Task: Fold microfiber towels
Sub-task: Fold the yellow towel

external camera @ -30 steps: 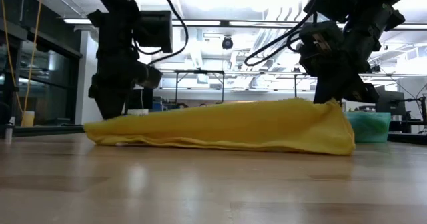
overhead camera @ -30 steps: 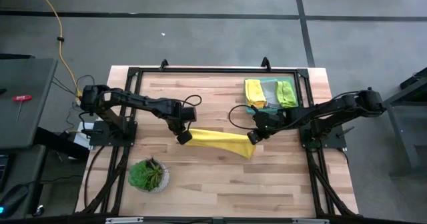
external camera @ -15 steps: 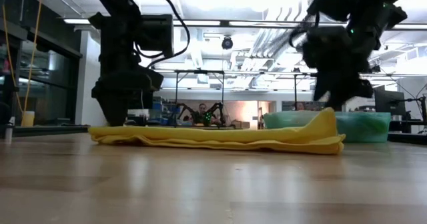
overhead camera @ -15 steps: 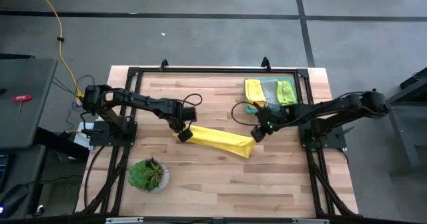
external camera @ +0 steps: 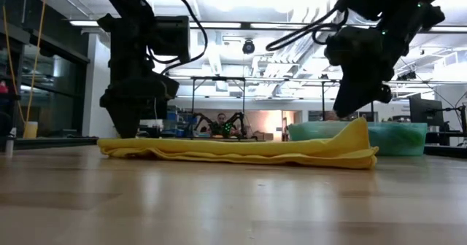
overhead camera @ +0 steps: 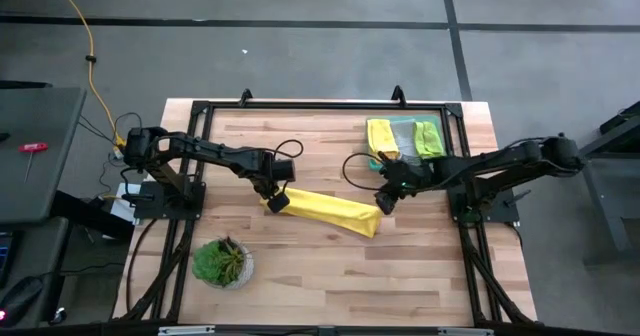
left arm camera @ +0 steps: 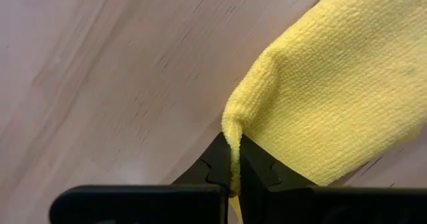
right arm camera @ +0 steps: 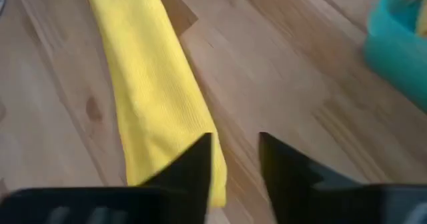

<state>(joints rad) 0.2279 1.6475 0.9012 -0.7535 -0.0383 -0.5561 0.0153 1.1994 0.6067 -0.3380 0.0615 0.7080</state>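
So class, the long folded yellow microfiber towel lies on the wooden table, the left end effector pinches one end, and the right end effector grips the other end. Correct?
Not quite. The right end effector has its fingers apart and holds nothing, as the right wrist view shows. The long folded yellow microfiber towel does lie on the wooden table, and the left end effector pinches one end.

Grey floor [overhead camera: 300, 56], bright ceiling lights [external camera: 241, 4], glass wall [external camera: 44, 63]

We see bare desk [overhead camera: 330, 261] near us; the yellow towel [overhead camera: 325, 208] crosses the middle, a plant [overhead camera: 221, 262] blocks near left, stacked towels [overhead camera: 404, 139] far right
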